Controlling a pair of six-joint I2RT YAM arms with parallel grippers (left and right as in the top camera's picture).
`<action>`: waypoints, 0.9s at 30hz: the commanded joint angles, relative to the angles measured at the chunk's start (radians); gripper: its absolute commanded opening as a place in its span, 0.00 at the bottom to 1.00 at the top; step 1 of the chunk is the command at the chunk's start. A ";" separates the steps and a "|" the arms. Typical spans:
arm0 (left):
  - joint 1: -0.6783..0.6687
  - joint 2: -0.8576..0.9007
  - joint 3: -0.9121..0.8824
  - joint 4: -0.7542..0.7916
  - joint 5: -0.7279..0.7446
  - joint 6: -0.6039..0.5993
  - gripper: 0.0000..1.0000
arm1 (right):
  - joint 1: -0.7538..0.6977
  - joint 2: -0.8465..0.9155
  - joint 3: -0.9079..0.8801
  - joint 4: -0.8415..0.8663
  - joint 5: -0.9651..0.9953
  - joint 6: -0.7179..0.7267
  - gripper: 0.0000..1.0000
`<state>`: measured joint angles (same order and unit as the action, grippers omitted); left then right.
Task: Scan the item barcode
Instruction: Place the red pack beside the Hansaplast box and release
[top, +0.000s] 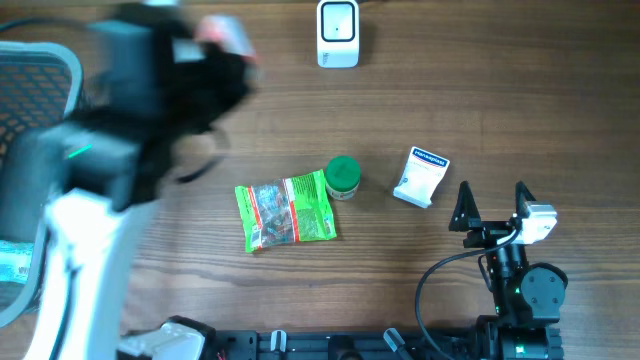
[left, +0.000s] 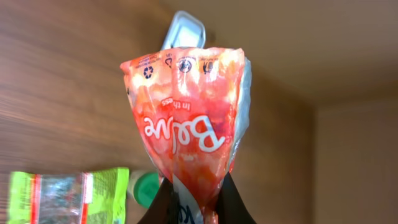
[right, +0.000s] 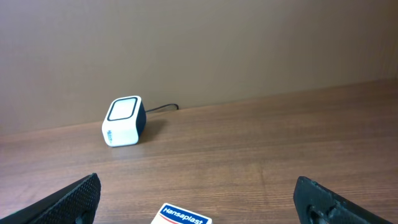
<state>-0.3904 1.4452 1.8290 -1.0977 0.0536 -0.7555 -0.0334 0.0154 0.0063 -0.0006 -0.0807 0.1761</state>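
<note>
1. Left gripper (left: 196, 208): clenched on the lower end of a red-orange pouch (left: 186, 124), which stands upright above the fingers, sealed and clear of the table (top: 500, 90).
2. Directly beyond the pouch's top edge: the white scanner (left: 183, 31), partly hidden by it.
3. Below and beside this gripper: a flat green packet (left: 62, 198), its clear window showing mixed pieces. A green-lidded jar (left: 144, 186) sits at the packet's corner; its contents cannot be told.
4. Right gripper (top: 493, 195): released, jaws wide, nothing between them.
5. Just ahead of the right gripper: a white Hansaplast box (top: 421, 177), closed; the scanner stands well beyond.
</note>
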 joint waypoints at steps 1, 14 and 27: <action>-0.197 0.182 -0.035 0.048 -0.137 0.037 0.04 | 0.004 -0.005 -0.001 0.002 0.010 0.009 1.00; -0.435 0.745 -0.035 0.224 -0.069 0.165 0.04 | 0.004 -0.005 -0.001 0.002 0.010 0.009 1.00; -0.405 0.613 0.045 0.193 -0.084 0.249 1.00 | 0.004 -0.005 -0.001 0.002 0.010 0.009 1.00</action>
<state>-0.8330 2.1853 1.7966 -0.8886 -0.0177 -0.5716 -0.0334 0.0154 0.0063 -0.0006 -0.0807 0.1761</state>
